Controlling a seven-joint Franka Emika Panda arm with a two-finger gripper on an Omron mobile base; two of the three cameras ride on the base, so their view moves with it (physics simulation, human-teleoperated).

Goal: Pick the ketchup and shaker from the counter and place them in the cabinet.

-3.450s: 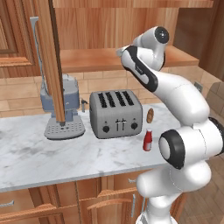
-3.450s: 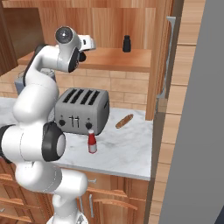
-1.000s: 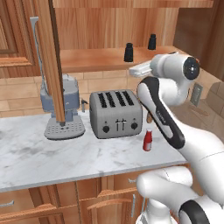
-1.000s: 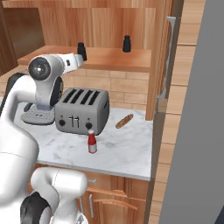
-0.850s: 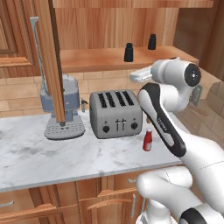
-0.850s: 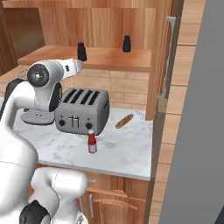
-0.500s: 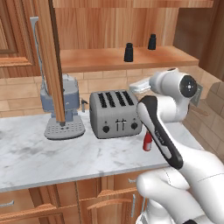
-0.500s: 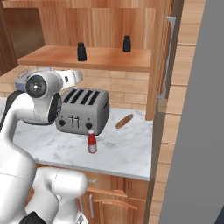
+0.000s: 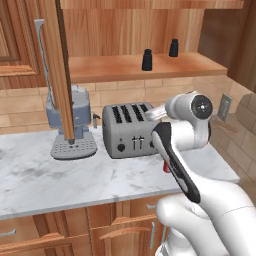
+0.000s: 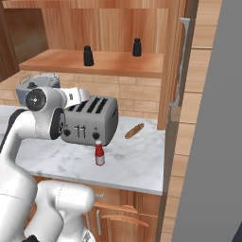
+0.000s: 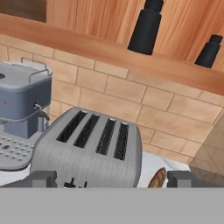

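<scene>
The ketchup [image 10: 99,153], a small red bottle with a pale cap, stands on the marble counter [image 10: 132,165] in front of the toaster [image 10: 92,120]; in the left base view my forearm covers most of the ketchup [image 9: 166,167]. The black shaker [image 10: 87,56] stands upright on the cabinet shelf [image 10: 113,64], apart from my hand. A second black shaker [image 10: 136,47] stands further right on that shelf. My gripper [image 11: 112,179] is open and holds nothing. It hangs just above the toaster [image 11: 92,148] and faces the brick wall. Both shakers [image 11: 146,27] sit above it on the shelf.
A grey-blue coffee machine [image 9: 72,125] stands left of the toaster [image 9: 127,130]. A tan oval item [image 10: 133,131] lies on the counter to the toaster's right. The cabinet doors [image 9: 57,70] [image 10: 177,61] stand open at both sides. A tall grey panel [image 10: 212,142] borders the counter's right end.
My hand has dropped from shelf height to just above the toaster and pulled back from the cabinet. The jaws stayed open. Shaker and ketchup have not moved.
</scene>
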